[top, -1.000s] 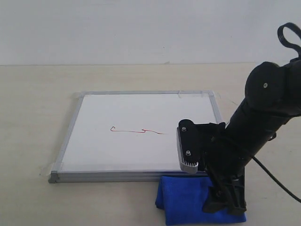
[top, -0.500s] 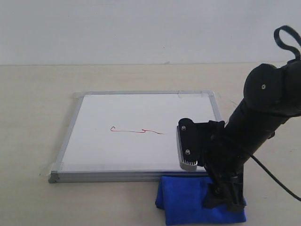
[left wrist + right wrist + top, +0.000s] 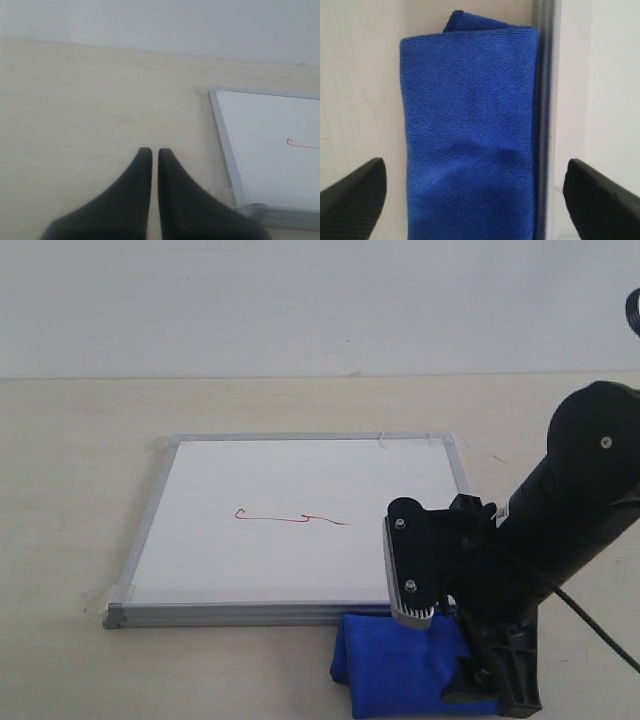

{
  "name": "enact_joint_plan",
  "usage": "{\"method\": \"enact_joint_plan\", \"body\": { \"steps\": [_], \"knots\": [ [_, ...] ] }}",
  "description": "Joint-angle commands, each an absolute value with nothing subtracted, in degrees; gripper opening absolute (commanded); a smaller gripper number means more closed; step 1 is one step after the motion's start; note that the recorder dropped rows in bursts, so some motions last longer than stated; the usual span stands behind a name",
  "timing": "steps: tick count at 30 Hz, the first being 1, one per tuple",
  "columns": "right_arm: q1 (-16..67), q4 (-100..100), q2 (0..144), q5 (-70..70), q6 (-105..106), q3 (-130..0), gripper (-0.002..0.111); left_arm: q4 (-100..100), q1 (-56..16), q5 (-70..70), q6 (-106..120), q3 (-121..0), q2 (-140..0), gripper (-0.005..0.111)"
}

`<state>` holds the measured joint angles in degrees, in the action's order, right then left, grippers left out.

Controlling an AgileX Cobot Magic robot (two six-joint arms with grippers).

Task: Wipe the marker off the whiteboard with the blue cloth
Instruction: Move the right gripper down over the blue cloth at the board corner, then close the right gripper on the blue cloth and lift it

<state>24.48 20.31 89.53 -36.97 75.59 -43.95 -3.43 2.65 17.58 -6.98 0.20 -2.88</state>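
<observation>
The right gripper has shifted slightly rightward and sunk lower over the cloth in the last second; its jaws stand spread wide, one over the table, one over the board, gripping nothing; the cloth lies folded against the board's near edge; the marker is unwiped, so a grasp looks imminent; the left gripper, pressed together, hangs beside the board.
</observation>
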Motion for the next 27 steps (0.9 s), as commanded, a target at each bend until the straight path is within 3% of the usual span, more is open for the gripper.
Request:
{"method": "enact_joint_plan", "body": {
  "steps": [1,27],
  "knots": [
    [24.63,20.01,89.40,-35.02,75.22,-42.62,0.086,-3.04,2.73,16.96,-6.77,0.00,-2.64,0.004],
    [24.63,23.11,96.17,-32.76,76.87,-42.48,0.086,-3.04,2.73,16.96,-6.77,0.00,-2.64,0.004]
  ]
}}
